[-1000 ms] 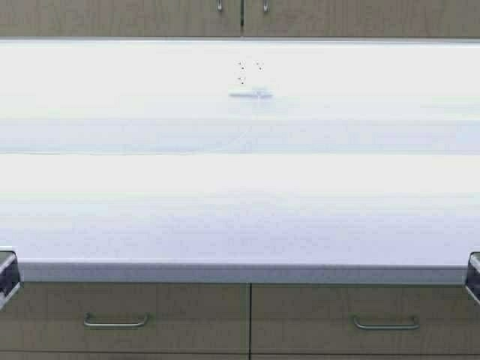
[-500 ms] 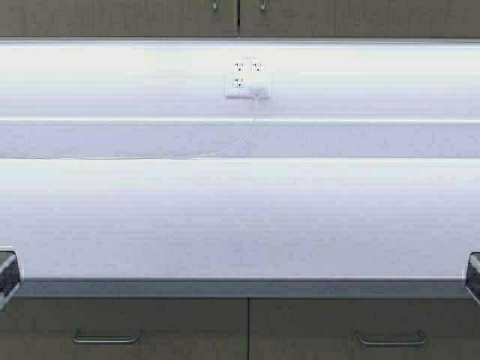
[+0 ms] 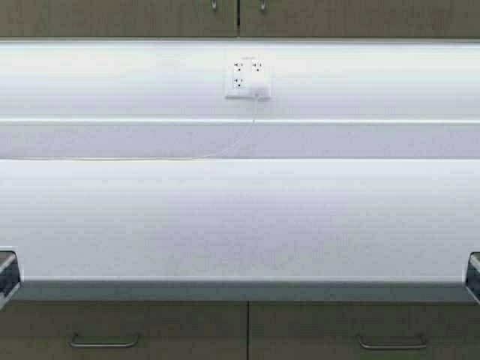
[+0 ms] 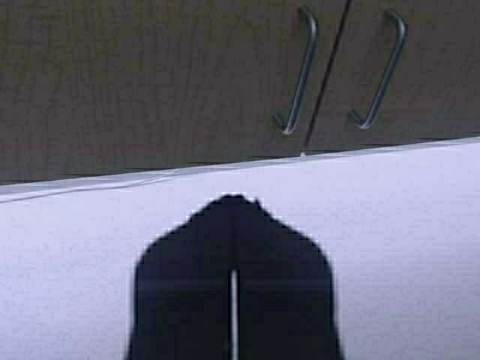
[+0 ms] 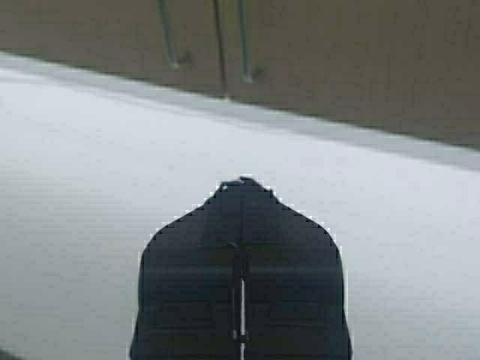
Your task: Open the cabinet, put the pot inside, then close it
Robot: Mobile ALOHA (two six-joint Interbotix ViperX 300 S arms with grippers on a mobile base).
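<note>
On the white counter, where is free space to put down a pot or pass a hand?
The counter shows bare from its front edge above the drawers back to the wall. The only clutter is at the rear middle: a thin cable trailing left from the outlet below the cabinet. The left hand and right hand are shut.

cabinet doors [image 4: 150, 82]: 2 | drawer fronts [image 3: 124, 330]: 2 | wall outlet [image 3: 247, 79]: 1 | pincers [image 4: 234, 206]: 2

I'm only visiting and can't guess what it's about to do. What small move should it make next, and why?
Probably raise the left claw toward the cabinet and its left door handle. Both doors are shut, both claws, left and right claw, are closed and high above the counter, holding nothing, and no pot is in view, so opening likely comes first.
</note>
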